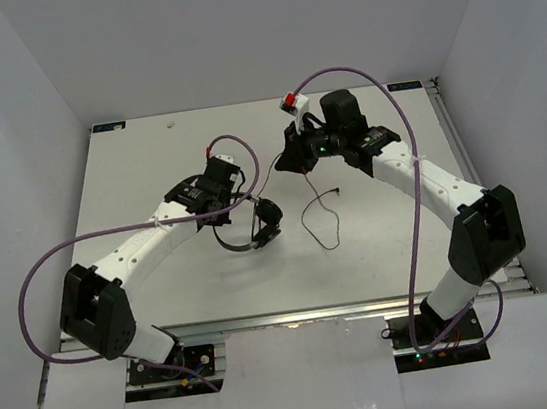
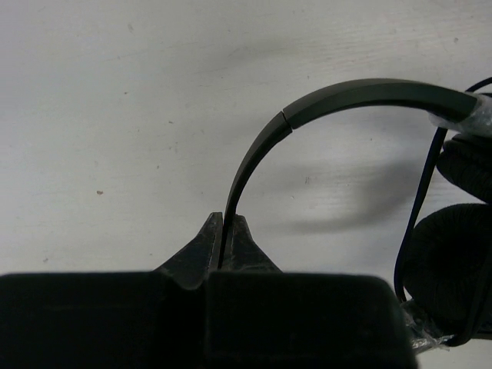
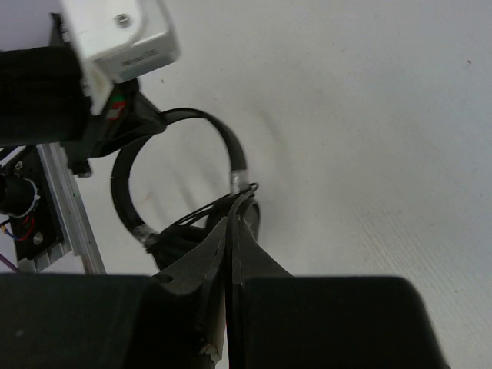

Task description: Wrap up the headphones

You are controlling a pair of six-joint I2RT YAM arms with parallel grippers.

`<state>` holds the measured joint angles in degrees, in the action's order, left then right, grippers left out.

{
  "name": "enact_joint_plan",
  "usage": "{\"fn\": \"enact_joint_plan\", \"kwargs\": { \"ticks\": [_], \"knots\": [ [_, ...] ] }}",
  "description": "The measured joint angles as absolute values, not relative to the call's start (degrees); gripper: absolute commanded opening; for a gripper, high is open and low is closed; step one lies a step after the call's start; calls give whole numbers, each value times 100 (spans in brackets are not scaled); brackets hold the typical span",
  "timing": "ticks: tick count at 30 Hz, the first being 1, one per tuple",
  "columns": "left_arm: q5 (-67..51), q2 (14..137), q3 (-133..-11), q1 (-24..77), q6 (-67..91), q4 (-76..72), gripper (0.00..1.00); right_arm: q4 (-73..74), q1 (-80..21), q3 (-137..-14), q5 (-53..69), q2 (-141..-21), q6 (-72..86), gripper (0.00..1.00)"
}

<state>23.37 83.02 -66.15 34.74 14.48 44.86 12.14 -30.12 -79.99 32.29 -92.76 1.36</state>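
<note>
The black headphones [image 1: 257,229] hang just above the middle of the white table. My left gripper [image 1: 223,219] is shut on the thin headband [image 2: 361,92], which rises from between its tips [image 2: 224,227]. The two padded earcups [image 2: 450,265] sit at the right of the left wrist view. The thin black cable [image 1: 272,179] runs from the earcups up to my right gripper [image 1: 288,160], which is shut on it [image 3: 235,209]. Past that grip the cable's loose end [image 1: 324,220] lies on the table. In the right wrist view the headband [image 3: 127,181] curves beyond the fingertips.
Thick purple robot cables [image 1: 399,148] loop over both arms. White walls stand to the left, right and back. An aluminium rail [image 1: 298,314] runs along the table's near edge. The left wrist's white camera block [image 3: 115,34] shows at the upper left of the right wrist view.
</note>
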Motion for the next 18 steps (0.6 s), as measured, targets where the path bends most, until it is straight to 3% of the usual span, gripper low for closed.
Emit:
{"fn": "enact_joint_plan", "kwargs": {
  "ticks": [5, 18],
  "knots": [
    [2680, 8815, -7061, 3472, 1834, 4463, 0, 1005, -3377, -7412, 3403, -8810, 243, 8],
    [2729, 8680, -7634, 3364, 2629, 4426, 0, -1687, -3663, -4998, 4331, -7896, 1558, 8]
  ]
}}
